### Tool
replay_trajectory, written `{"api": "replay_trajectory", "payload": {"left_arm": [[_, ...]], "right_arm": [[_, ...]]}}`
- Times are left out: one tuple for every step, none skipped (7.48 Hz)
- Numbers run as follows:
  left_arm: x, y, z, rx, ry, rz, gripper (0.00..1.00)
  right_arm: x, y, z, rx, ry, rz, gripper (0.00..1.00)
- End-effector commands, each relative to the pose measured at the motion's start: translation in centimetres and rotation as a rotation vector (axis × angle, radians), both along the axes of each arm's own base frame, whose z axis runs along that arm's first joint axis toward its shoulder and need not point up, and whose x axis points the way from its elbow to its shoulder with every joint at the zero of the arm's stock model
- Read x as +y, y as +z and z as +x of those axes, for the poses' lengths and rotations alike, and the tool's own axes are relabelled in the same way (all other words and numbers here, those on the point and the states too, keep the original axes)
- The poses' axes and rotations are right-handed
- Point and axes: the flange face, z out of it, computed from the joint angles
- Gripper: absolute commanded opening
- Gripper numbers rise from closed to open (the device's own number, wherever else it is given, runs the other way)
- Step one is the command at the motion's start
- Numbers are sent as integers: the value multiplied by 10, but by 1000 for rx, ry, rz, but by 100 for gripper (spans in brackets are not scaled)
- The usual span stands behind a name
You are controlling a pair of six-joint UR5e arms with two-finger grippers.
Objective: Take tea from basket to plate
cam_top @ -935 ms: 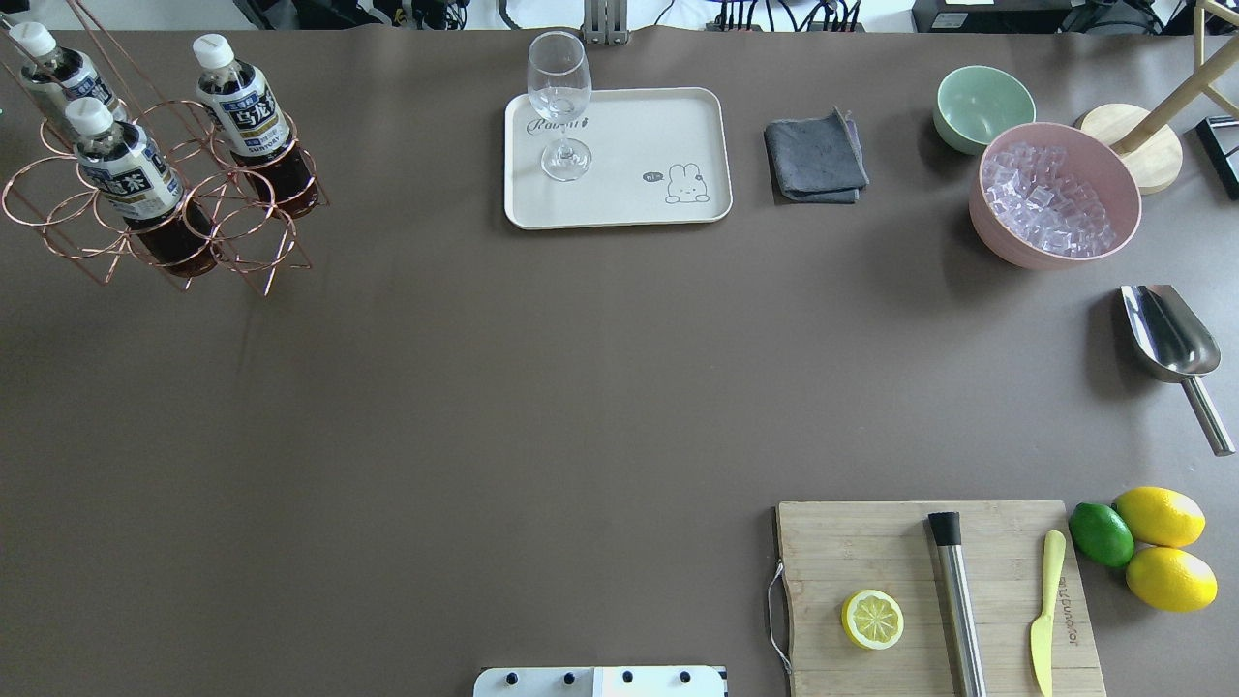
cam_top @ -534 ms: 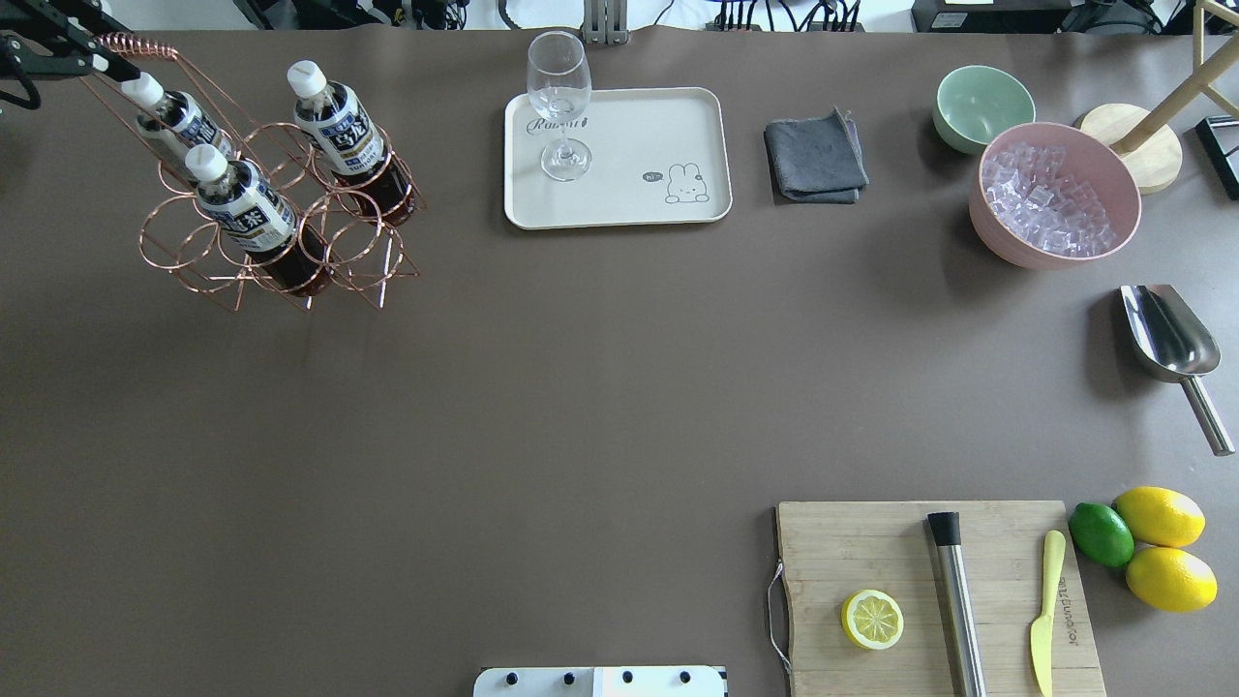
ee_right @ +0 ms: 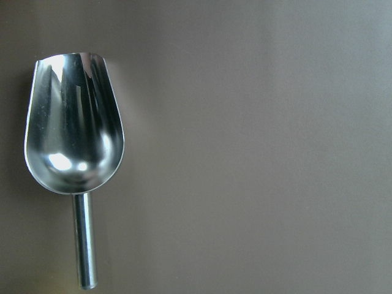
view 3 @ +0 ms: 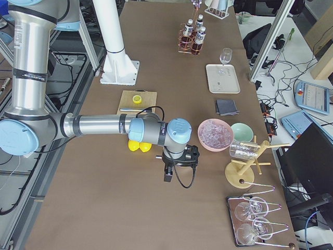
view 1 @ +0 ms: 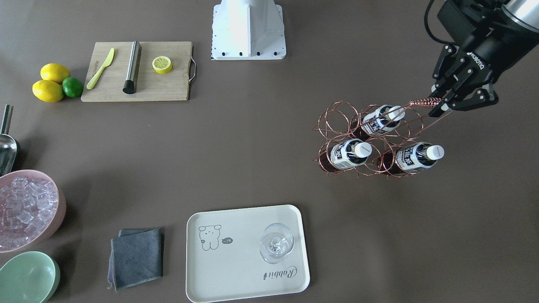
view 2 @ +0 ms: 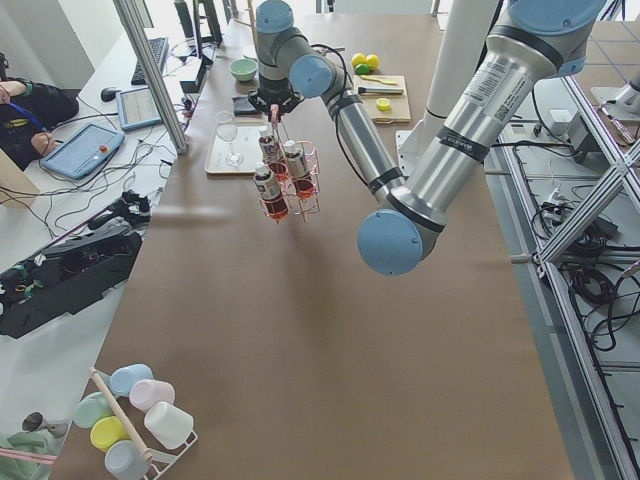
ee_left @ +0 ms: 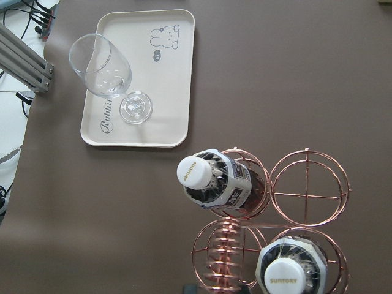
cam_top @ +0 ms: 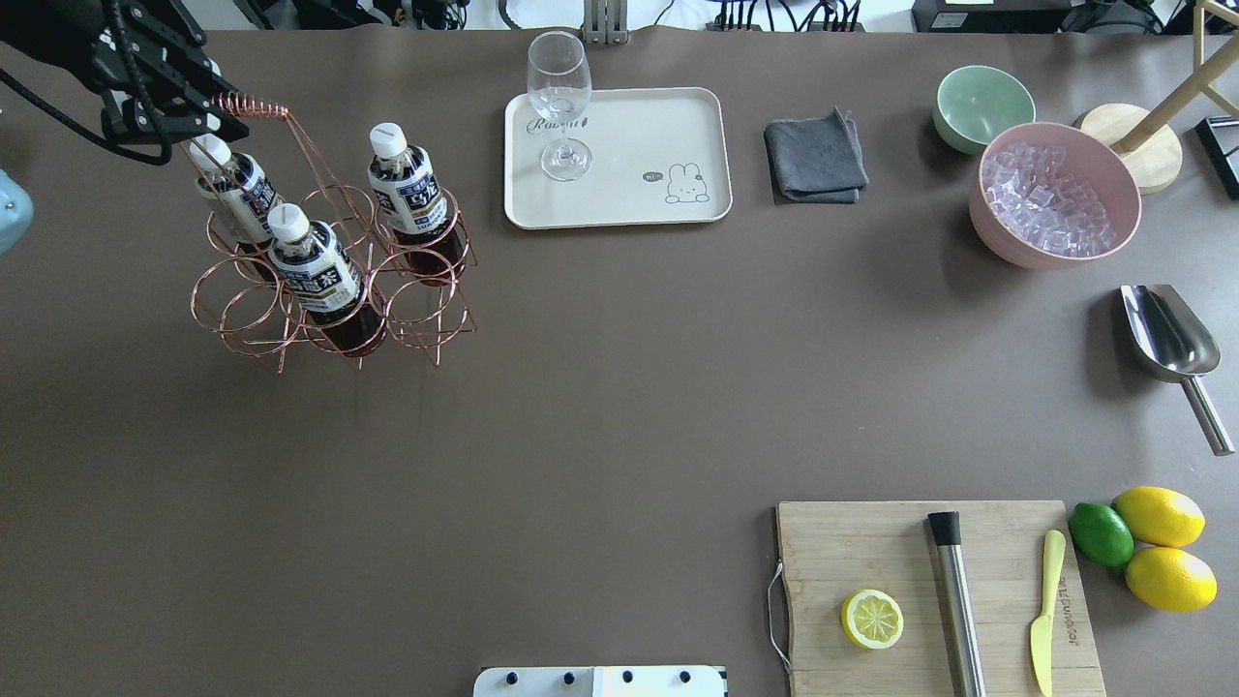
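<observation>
Basket point(cam_top: 250, 312) carried closer to the plate point(cam_top: 639, 136); nothing lifted out yet

My left gripper point(cam_top: 208, 116) is clamped tight on the basket's coiled handle point(cam_top: 254, 105); the basket hangs tilted and is nearer the plate than half a second ago, so I judge the reach is shortening; I count three tea bottles point(cam_top: 411, 198) in six ring cells, three cells empty; one wine glass point(cam_top: 559, 97) on the plate; my right gripper point(view 3: 168, 174) hovers over the ice scoop point(ee_right: 73, 122); I cannot tell how wide it is.
</observation>
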Motion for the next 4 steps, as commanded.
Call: {"api": "replay_trajectory", "payload": {"left_arm": [[40,-14,30,42,23,-70,0],[47,-15,45,49,30,-112,0],[57,-23,58,67,30,-159,0],[73,-33,72,85,35,-207,0]], "right_arm": [[-1,-1,-2,0,-4,0,100],[-1,-1,-2,-1,-4,0,100],[-1,-1,-3,-1,-9,6,100],[-2,-3,-3,-1,-14,13,100]]}}
